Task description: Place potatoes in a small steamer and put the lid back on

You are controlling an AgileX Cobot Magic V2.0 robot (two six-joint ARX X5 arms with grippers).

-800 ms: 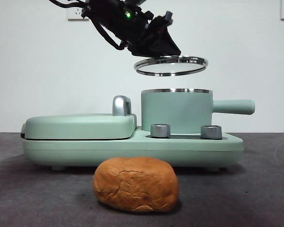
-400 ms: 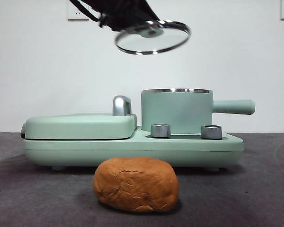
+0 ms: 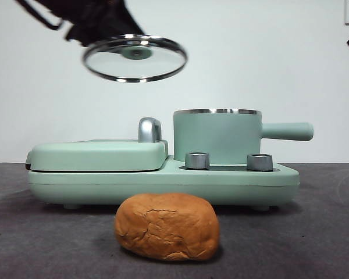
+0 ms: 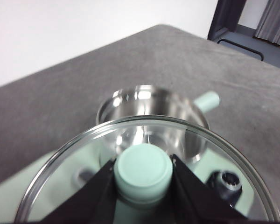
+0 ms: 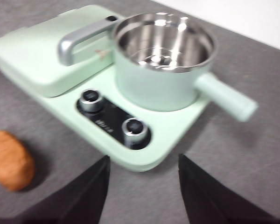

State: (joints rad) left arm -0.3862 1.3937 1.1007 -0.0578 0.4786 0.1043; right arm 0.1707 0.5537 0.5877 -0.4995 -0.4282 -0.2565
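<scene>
Lid [image 3: 135, 58] has shifted sideways off the small steamer [image 3: 216, 136], now above the griddle side, tilted. Left hand [image 4: 143, 179] clamps its knob; glass, fragile, slick, knob is the hold. Right hand [image 5: 142, 186] part open, empty. Potato [image 3: 167, 226] on worktop [image 3: 314, 244] before steamer: light, crusty, grip mid-body.

Potatoes [image 3: 167, 226]: we count one.
Small steamer [image 3: 216, 135]: one pot.
Lid [image 3: 135, 58]: one.
Control knobs: we see two, the first knob [image 3: 197, 160] and the second knob [image 3: 259, 162].
Griddle cover [image 3: 98, 154]: one.
Grippers: we count two, left gripper [image 4: 143, 173] and right gripper [image 5: 143, 186].
</scene>
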